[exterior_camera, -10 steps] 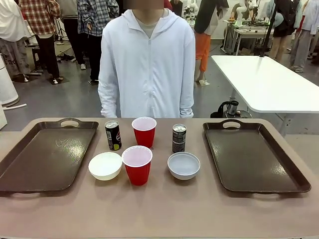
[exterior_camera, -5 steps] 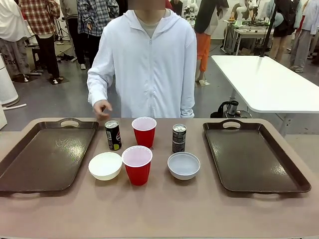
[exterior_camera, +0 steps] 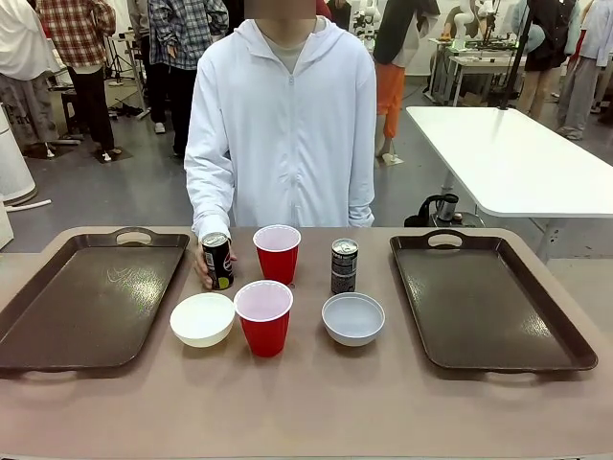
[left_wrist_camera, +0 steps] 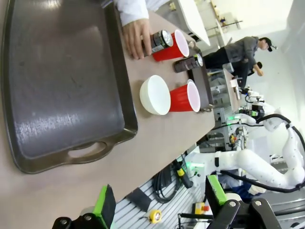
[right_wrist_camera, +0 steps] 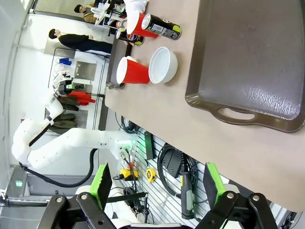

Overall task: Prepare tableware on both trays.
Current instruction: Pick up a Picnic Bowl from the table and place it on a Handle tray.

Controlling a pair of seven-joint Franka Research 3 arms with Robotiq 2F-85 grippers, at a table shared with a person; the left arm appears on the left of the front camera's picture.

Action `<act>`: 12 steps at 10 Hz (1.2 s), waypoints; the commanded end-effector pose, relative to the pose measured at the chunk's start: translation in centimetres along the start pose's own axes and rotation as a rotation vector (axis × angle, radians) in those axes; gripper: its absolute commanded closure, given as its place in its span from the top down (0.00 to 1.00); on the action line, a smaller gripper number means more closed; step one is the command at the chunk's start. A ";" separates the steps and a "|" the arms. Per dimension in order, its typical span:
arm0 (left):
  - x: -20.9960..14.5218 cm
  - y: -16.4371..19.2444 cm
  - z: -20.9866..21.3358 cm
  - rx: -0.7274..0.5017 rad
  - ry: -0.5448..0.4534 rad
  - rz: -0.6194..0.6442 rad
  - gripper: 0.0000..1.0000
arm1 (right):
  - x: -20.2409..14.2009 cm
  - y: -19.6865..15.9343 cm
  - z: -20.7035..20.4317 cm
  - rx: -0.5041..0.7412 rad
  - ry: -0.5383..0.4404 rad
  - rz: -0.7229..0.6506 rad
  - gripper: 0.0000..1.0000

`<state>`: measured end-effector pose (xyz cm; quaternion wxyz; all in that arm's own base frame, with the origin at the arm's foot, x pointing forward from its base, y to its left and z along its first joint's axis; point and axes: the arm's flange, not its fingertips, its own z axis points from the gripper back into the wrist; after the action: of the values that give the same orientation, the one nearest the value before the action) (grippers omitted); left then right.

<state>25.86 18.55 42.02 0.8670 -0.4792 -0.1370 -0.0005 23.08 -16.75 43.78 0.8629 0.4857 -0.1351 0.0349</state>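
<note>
Two dark brown trays lie on the table, the left tray (exterior_camera: 86, 297) and the right tray (exterior_camera: 488, 297), both bare. Between them stand two red cups (exterior_camera: 277, 252) (exterior_camera: 263, 316), a cream-white bowl (exterior_camera: 203, 319), a pale grey bowl (exterior_camera: 353, 318) and two dark cans (exterior_camera: 217, 260) (exterior_camera: 344, 265). The person's hand (exterior_camera: 204, 266) is wrapped around the left can. My left gripper (left_wrist_camera: 159, 200) hangs open off the near edge, beyond the left tray (left_wrist_camera: 57, 81). My right gripper (right_wrist_camera: 156, 183) is open too, off the near edge by the right tray (right_wrist_camera: 252, 57).
The person in a white hooded jacket (exterior_camera: 287, 125) stands at the far edge, behind the cups. A strip of bare tabletop (exterior_camera: 306, 402) runs along the near edge. A white table (exterior_camera: 508, 153) stands behind at the right.
The person's arm swung out from the side, then the hand came down and closed around the left can. Nothing on the table has shifted.
</note>
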 end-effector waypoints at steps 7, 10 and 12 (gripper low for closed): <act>-0.1 0.1 0.2 -0.010 -0.009 0.004 1.00 | 8.1 6.4 -3.7 -0.181 0.143 -0.139 1.00; -0.1 0.1 0.2 -0.010 -0.009 0.004 1.00 | 11.6 14.0 -12.5 -0.428 0.188 -0.136 1.00; -0.1 0.1 0.2 -0.010 -0.009 0.004 1.00 | 12.1 18.3 -19.1 -0.609 0.170 -0.062 1.00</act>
<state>25.84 18.59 41.94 0.8665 -0.4802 -0.1363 0.0007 34.40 6.10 53.26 0.9647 0.2578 -0.0523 0.0131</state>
